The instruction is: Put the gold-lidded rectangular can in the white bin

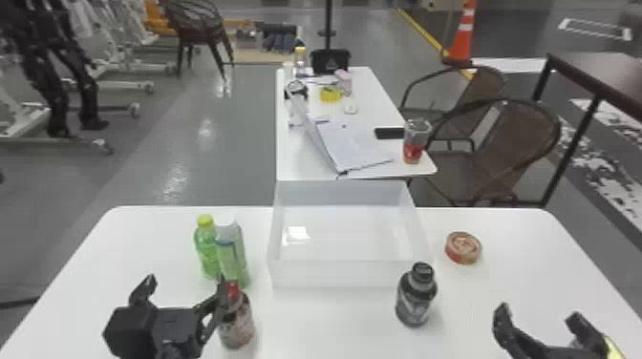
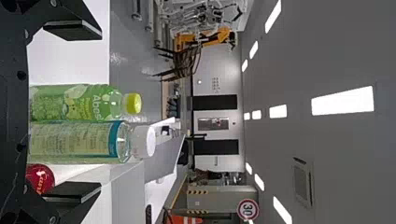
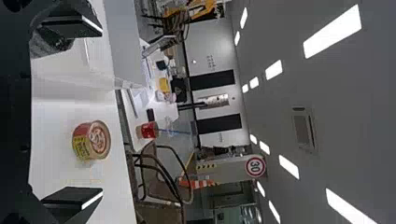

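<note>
Black fingers spread wide, the left gripper [image 1: 186, 283] rises over the near left of the white table [image 1: 329, 324], released and grasping nothing. The right gripper [image 1: 539, 315] is at the near right, likewise released, its two fingers well apart with nothing between their pads.

A can other than the task's – low and round to the eye, not rectangular, with a gold and red lid – stands on the table just right of the white bin [image 1: 351, 275], outside it and apart from both grippers. The right wrist view shows its red side and a yellow label. The bin is an open, see-through box at the table's far middle.

Near the bin's front right corner stands a dark bottle [image 1: 414, 300], upright. Left of the bin are a green bottle [image 1: 206, 248] with a yellow cap and, close beside it, a white-capped bottle [image 1: 232, 260]. Nearer, a red-capped bottle [image 1: 237, 324] stands partly behind one finger of the left gripper.

Beyond the bin, a second table [image 1: 292, 155] bears an open folder [image 1: 356, 148] and a clear cup [image 1: 413, 143] with red in its lower part. Woven chairs [image 1: 506, 148] stand to its right – an orange cone [image 1: 462, 38] is farther back.
</note>
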`<action>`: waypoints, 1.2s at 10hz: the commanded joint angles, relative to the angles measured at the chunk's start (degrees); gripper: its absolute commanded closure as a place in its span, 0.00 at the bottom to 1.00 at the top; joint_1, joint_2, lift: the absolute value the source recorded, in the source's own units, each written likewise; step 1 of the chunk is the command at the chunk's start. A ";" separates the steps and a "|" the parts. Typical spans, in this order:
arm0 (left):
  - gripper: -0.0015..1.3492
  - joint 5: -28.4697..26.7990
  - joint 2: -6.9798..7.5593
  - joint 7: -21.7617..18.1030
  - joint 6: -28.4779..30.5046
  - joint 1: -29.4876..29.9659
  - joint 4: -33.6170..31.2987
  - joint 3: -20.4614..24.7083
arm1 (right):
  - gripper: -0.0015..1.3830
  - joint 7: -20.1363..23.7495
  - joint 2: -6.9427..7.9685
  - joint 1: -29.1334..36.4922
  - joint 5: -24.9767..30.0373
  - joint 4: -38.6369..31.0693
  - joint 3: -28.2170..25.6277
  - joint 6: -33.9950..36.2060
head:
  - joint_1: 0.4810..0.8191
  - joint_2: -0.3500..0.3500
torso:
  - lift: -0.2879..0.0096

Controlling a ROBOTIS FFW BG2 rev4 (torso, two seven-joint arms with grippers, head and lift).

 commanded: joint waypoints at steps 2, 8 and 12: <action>0.12 -0.50 -0.02 0.00 -0.44 0.17 0.20 0.08 | 0.07 6.87 0.97 1.50 -1.92 4.80 -6.16 -6.39 | 0.20 0.50 | 0.63; 0.12 -0.50 -0.11 0.00 -0.08 0.34 0.55 0.25 | 0.07 12.14 1.11 3.53 0.01 18.07 -10.81 -13.78 | 0.20 0.50 | 0.63; 0.12 -0.50 -0.46 -0.08 0.18 0.61 0.72 0.43 | 0.07 14.60 1.11 4.49 -3.68 20.80 -14.86 -14.92 | 0.20 0.50 | 0.63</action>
